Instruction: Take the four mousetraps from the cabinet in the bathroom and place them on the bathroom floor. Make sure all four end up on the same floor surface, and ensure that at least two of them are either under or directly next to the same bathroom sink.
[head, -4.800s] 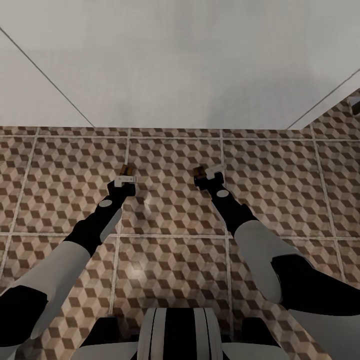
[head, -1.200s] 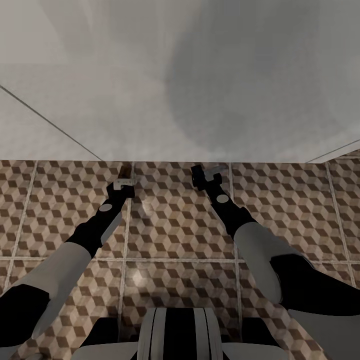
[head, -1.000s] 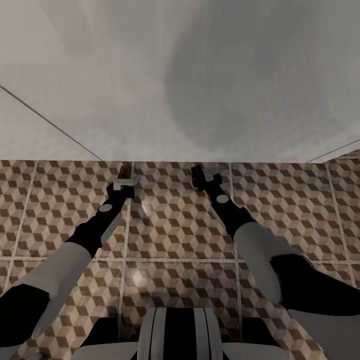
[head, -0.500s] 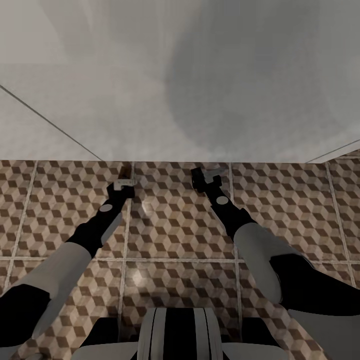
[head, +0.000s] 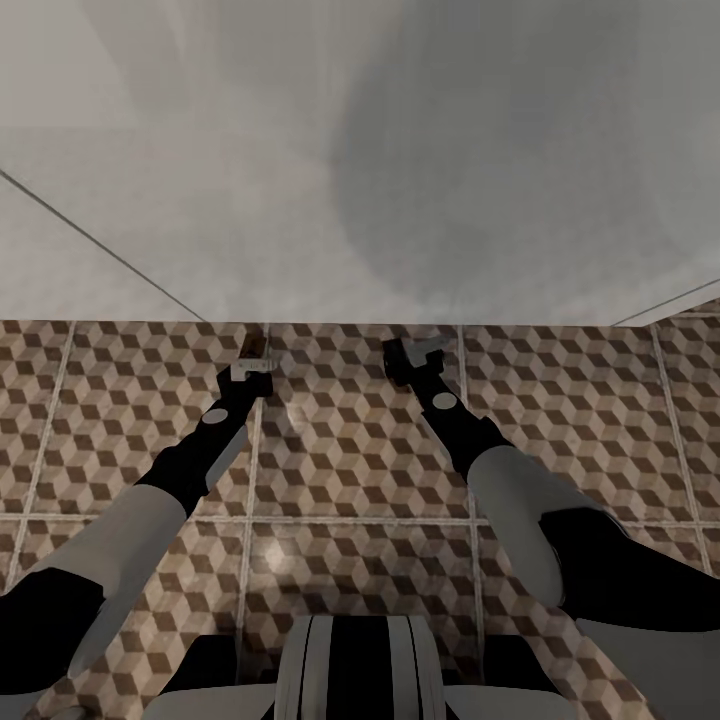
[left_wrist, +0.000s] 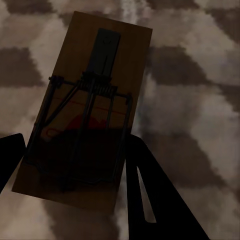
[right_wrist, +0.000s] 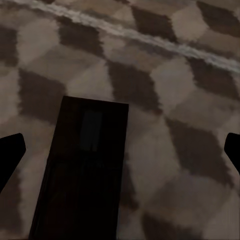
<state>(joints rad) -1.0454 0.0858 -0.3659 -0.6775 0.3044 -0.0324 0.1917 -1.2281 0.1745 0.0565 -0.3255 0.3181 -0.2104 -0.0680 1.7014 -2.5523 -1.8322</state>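
Note:
A brown wooden mousetrap (left_wrist: 95, 100) with dark wire parts sits between the two dark fingers of my left gripper (left_wrist: 75, 165), which touch its long edges just above the tiled bathroom floor (head: 350, 470). In the head view that mousetrap (head: 256, 343) pokes out beyond the left gripper (head: 253, 356), at the foot of a white boxy body. My right gripper (right_wrist: 122, 149) is open wide, with a second mousetrap (right_wrist: 82, 170) lying dark and flat on the tiles between its fingers, touching neither. The right gripper (head: 412, 350) hangs low by the same white base.
A large white boxy body (head: 400, 150), apparently the sink's vanity, rises directly ahead of both grippers, its base meeting the floor just beyond them. Cube-patterned tiles spread to both sides and back toward my trunk (head: 350, 670).
Since 4.8 s ago the camera has closed in on the white body. The brown trap then seen in the right gripper now lies in shadow. In the last second the arms barely shift.

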